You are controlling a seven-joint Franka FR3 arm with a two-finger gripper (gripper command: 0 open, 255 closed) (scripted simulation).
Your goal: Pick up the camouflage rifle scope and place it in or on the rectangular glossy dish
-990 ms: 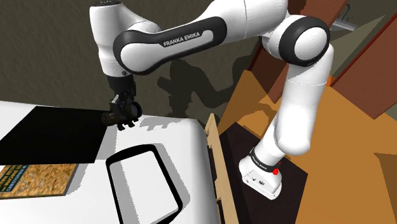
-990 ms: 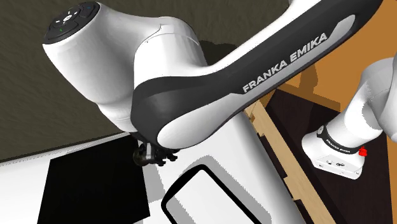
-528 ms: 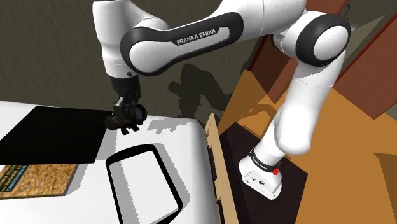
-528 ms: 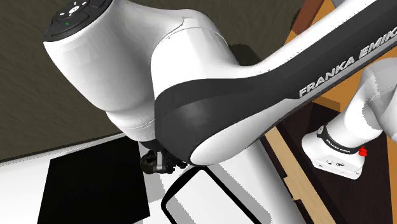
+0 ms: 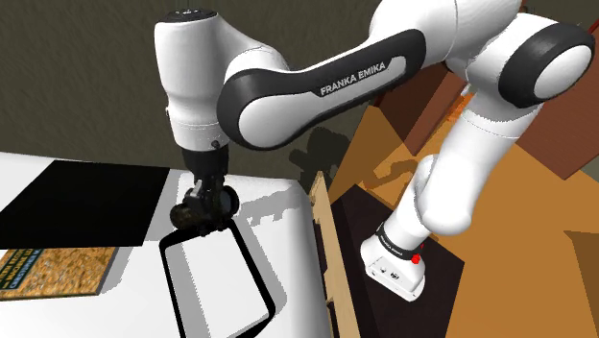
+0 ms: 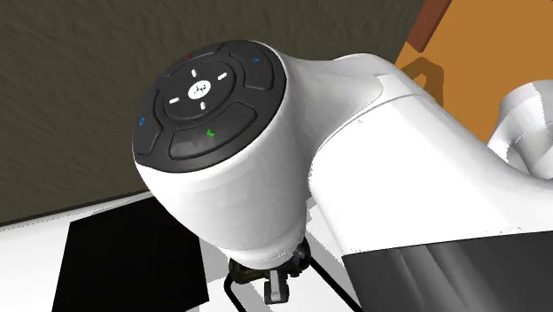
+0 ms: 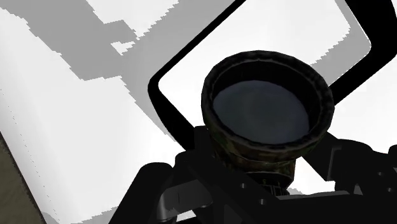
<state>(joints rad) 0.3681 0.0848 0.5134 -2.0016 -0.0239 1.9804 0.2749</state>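
Note:
My gripper [image 5: 203, 213] is shut on the camouflage rifle scope [image 5: 213, 202] and holds it just above the far end of the dish [image 5: 173, 288], a white rectangle with a glossy black rim. In the wrist view the scope's round dark lens [image 7: 267, 105] sits between the black fingers [image 7: 184, 191], and the dish rim [image 7: 191, 49] curves behind it. In the second exterior view the gripper [image 6: 270, 276] peeks out below the arm's large white joint.
The white table [image 5: 278, 206] carries a flat black rectangle [image 5: 86, 202] and a brown patterned board [image 5: 58, 271] towards the shoulder view's left. A wooden rail [image 5: 331, 259] runs along the table's right edge. The arm's base [image 5: 394, 264] stands beyond it.
The gripper has carried the scope down and nearer, from above the black rectangle's edge to the far end of the dish. The arm has swung close to the second exterior camera.

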